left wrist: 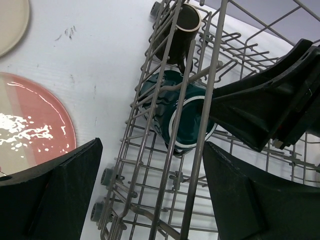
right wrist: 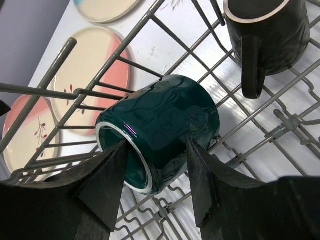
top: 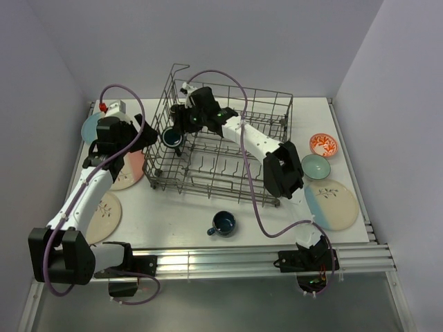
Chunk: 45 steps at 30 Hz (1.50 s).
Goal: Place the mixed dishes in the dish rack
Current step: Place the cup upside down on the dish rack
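right end effector (right wrist: 155, 185): closing on the teal mug (right wrist: 165, 125), one finger at its mouth, the other by the outer wall
teal mug: lying on its side, low among the wires at the left end of the rack (top: 270, 93)
black mug (right wrist: 270, 30): also in the rack, just beside the teal one, not touching it
left end effector (left wrist: 155, 195): fingers wide apart, holding nothing, hanging just outside the rack's left wall
rack: mid tabletop (top: 180, 214)
not loaded, left side: pink plate (top: 133, 171), cream plate (top: 105, 211), pale blue plate (top: 88, 128)
not loaded, front: blue mug (top: 223, 223)
not loaded, right side: big plate (top: 333, 204), green bowl (top: 315, 166), orange bowl (top: 323, 144)
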{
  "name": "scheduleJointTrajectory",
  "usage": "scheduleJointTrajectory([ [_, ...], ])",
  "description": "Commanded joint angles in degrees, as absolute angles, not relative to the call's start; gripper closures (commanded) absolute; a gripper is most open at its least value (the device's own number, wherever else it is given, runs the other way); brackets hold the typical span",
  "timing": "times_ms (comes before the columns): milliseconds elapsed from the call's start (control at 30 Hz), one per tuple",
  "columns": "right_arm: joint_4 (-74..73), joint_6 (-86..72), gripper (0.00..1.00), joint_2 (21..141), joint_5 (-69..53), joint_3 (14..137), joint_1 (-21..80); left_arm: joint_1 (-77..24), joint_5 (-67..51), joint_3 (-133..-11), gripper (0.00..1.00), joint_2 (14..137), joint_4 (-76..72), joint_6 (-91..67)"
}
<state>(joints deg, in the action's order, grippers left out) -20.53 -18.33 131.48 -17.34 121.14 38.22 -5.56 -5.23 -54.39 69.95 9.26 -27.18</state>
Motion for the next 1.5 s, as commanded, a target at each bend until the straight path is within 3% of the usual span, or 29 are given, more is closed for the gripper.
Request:
scheduleJointTrajectory([
  [0,-20.13,-16.08,0.43,132.19,-15.12,123.31,38.85,-5.71,-7.29,-55.55,0.13,71.54,8.61,-25.23],
  [567,-23.03,-16.88,0.62,135.7,-6.77,125.51,39.37,-5.8,-8.44,-53.17,0.16,72.51,8.26,-25.31],
  [1467,-25.13,-13.45,0.63,138.16,-7.47,124.8,40.52,-5.8,-9.05,-52.12,0.16,72.51,7.74,-26.01],
])
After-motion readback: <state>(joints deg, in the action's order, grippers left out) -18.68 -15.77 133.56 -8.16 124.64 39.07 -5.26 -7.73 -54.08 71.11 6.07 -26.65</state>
